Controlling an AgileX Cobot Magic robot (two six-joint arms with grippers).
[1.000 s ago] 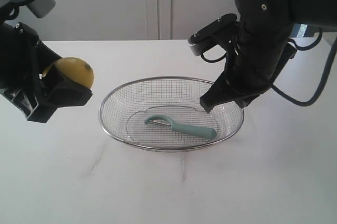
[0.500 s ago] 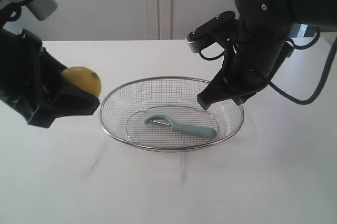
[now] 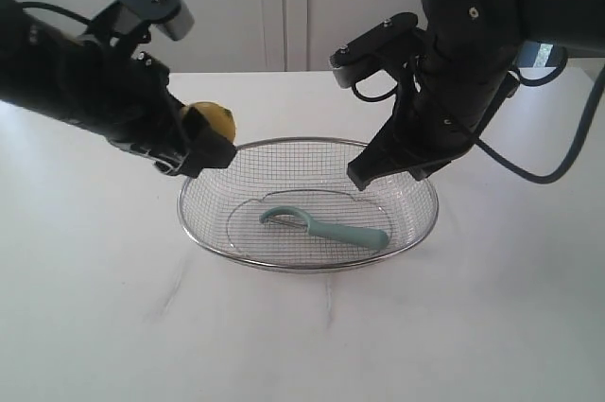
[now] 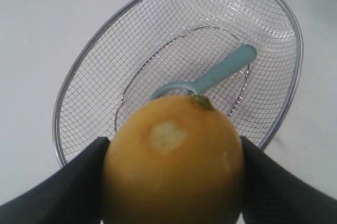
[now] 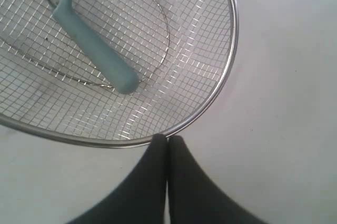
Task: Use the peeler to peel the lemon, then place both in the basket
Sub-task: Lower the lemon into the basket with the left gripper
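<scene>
The yellow lemon [image 3: 217,119] is clamped in my left gripper [image 3: 209,137], which hovers above the table just off the left rim of the wire-mesh basket [image 3: 307,268]. In the left wrist view the lemon [image 4: 174,171] fills the space between the black fingers [image 4: 79,182] and shows a small pale scraped patch. The teal peeler [image 3: 326,226] lies flat on the basket floor, hooked head to the left. My right gripper [image 3: 357,178] hangs shut and empty over the basket's back right rim; its closed tips [image 5: 168,138] sit just above the rim [image 5: 231,39], with the peeler handle [image 5: 89,39] beyond.
The basket stands in the middle of a white table [image 3: 113,307]. A pale wall with a vertical seam [image 3: 284,5] runs behind the table's far edge. The bulky right arm [image 3: 473,52] looms over the basket's right side.
My left arm has swung right and toward the basket, carrying the lemon from the far left to the basket's left rim. The right gripper has drifted slightly up and left.
</scene>
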